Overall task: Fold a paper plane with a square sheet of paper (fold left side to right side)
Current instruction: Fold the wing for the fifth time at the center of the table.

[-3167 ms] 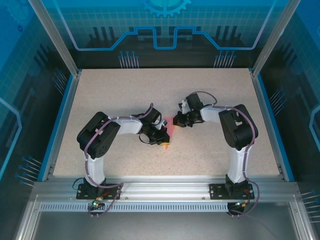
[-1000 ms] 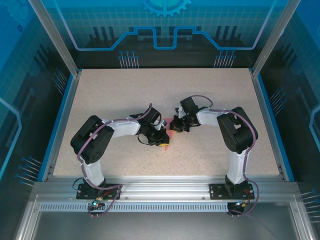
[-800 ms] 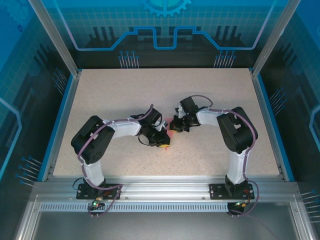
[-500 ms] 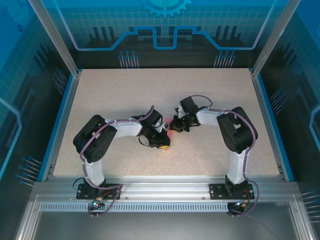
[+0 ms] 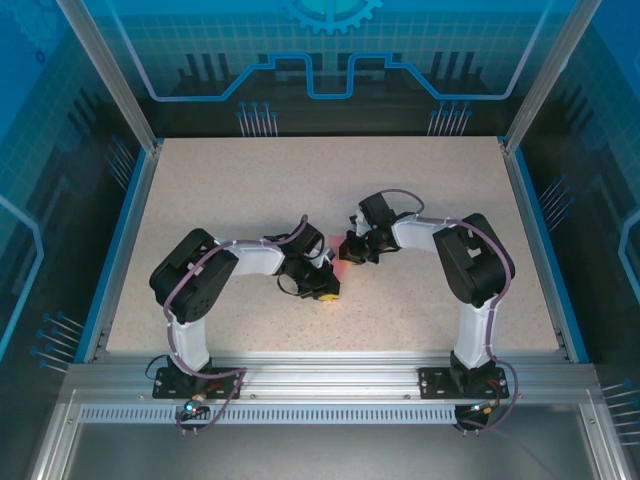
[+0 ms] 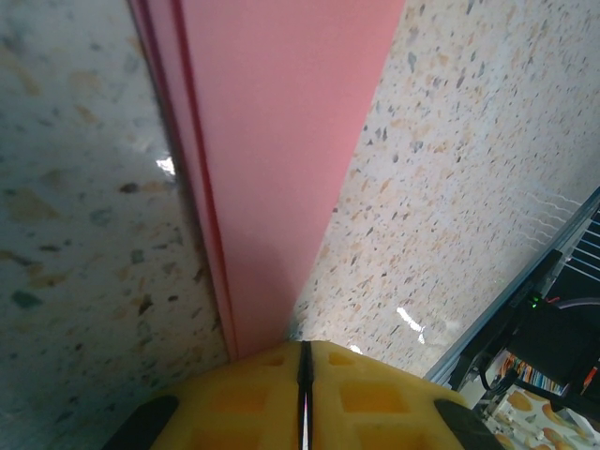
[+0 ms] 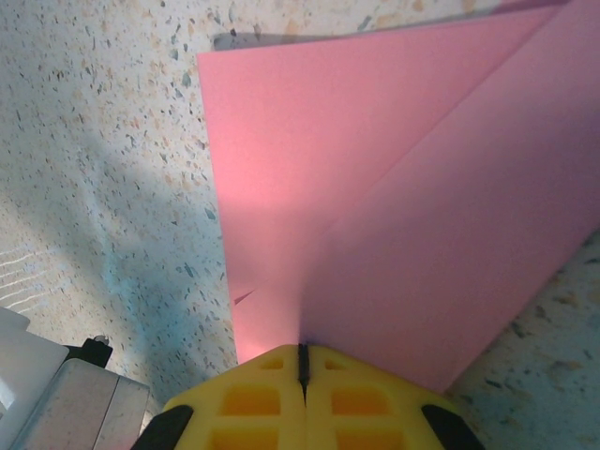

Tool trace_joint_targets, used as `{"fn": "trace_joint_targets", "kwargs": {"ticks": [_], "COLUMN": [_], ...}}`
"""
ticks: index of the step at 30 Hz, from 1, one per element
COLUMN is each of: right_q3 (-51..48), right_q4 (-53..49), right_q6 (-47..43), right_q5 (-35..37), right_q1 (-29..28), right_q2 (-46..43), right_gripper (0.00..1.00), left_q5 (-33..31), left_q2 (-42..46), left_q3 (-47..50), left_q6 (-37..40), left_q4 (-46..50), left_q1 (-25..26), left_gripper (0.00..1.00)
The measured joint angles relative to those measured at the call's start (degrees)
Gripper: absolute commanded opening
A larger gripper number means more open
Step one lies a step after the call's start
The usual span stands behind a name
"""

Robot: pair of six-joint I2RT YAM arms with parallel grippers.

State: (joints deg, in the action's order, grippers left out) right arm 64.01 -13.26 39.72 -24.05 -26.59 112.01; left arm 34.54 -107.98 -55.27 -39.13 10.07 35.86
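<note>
Speckled table [image 5: 220, 190], blue enclosure all round. Pink paper [image 7: 394, 206] lies flat near table centre, between the two wrists, already part-folded. The right wrist view shows a diagonal flap over a lower layer. The left wrist view shows a narrow strip with stacked layer edges down one side.

Left gripper [image 6: 305, 361]: yellow pads nearly together, tips at the near end of that strip. Right gripper [image 7: 302, 361]: clenched, tips at the sheet's near edge by the flap's crease. Can't tell whether either has a layer pinched or is just bearing down on it.

Looks like a crease-pressing step, plane not yet formed.

Risks as I see them:
- Thin sheet, slick tabletop. If one tip drags while the other isn't anchoring, the paper slides or rotates and the crease goes off-line.
- Too much downward load with sideways travel, and layers buckle or tear at the stacked edge.
- Pad rubber sticks on lift-off, flap springs open.
</note>
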Motion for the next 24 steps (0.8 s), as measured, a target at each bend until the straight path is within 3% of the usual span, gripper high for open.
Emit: {"fn": "trace_joint_targets", "kwargs": {"ticks": [24], "right_q3": [2.0], "right_q4": [-3.7], "right_q6": [-1.2], "right_q5": [-0.4], "right_q1": [0.0], "right_q2": [0.8], "right_gripper": [0.0], "left_q5": [0.2], "left_q2": [2.6], "left_q3": [5.4], "left_q6": [-1.0], "left_q4": [-6.1], "left_q1": [0.0], "left_gripper": [0.09]}}
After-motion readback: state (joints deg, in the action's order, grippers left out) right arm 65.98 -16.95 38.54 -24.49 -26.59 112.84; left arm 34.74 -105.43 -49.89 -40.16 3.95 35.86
